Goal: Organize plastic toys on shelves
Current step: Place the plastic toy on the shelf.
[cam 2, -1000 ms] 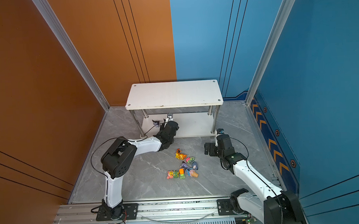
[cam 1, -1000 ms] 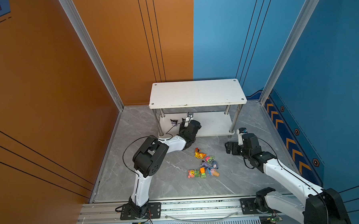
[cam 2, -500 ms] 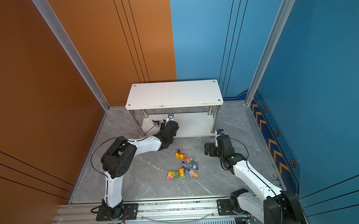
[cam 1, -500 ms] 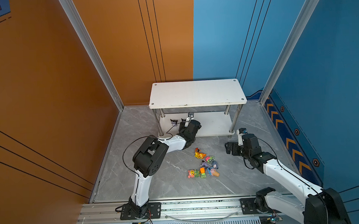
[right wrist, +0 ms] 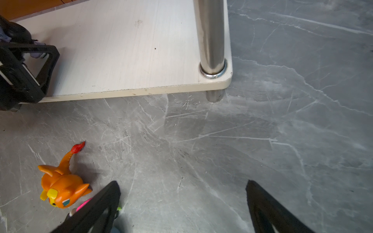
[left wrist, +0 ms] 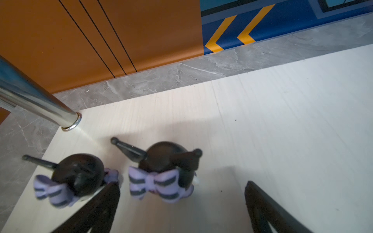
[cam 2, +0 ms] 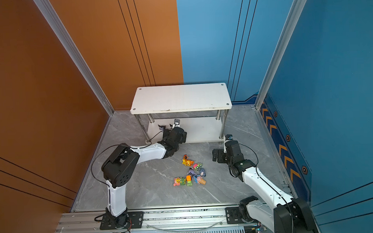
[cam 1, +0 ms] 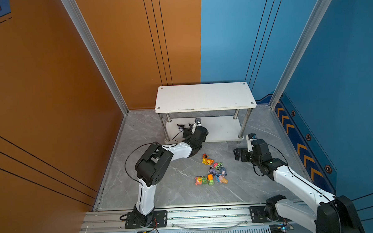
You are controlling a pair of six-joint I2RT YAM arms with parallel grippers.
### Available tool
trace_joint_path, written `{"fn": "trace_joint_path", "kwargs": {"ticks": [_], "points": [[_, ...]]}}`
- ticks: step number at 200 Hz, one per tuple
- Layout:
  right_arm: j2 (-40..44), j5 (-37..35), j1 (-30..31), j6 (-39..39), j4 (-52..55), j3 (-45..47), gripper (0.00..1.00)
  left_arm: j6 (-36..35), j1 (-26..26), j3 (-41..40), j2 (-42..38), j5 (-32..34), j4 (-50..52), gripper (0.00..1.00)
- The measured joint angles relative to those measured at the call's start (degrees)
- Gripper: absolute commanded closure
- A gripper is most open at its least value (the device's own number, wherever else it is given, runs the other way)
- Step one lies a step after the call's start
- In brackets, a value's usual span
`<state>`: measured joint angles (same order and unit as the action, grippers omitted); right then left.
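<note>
The shelves (cam 1: 204,96) stand at the back of the floor. Two black-purple horned toys (left wrist: 76,177) (left wrist: 165,161) stand upright side by side at the left end of the lower board (left wrist: 262,121). My left gripper (left wrist: 181,187) is open just in front of them and touches neither. Both top views show it reaching under the top board (cam 2: 180,97). The remaining plastic toys lie in a loose pile on the floor, among them an orange dragon (cam 1: 207,159) (right wrist: 60,189) and a green car (cam 1: 219,164). My right gripper (right wrist: 181,187) hangs open and empty over bare floor, right of the pile.
A chrome leg (right wrist: 211,40) stands at the lower board's front right corner, and another leg (left wrist: 40,105) rises close to the two horned toys. Orange and blue walls close in the grey marble floor (cam 1: 173,186). A rail (cam 1: 207,215) carries both arm bases.
My left gripper has opened and let go of the second horned toy, which now stands on the lower board. The right arm has not moved.
</note>
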<state>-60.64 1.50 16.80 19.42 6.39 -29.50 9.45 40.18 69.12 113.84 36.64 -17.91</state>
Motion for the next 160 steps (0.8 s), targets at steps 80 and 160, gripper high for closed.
{"fn": "trace_joint_path", "kwargs": {"ticks": [80, 160], "points": [[0.22, 0.00, 0.00, 0.00, 0.02, 0.00, 0.01, 0.66, 1.38, -0.22, -9.35, -2.86, 3.67, 0.02], [0.44, 0.00, 0.00, 0.00, 0.02, 0.00, 0.02, -0.87, 3.58, -0.15, -16.98, -7.52, 9.18, 0.02]]}}
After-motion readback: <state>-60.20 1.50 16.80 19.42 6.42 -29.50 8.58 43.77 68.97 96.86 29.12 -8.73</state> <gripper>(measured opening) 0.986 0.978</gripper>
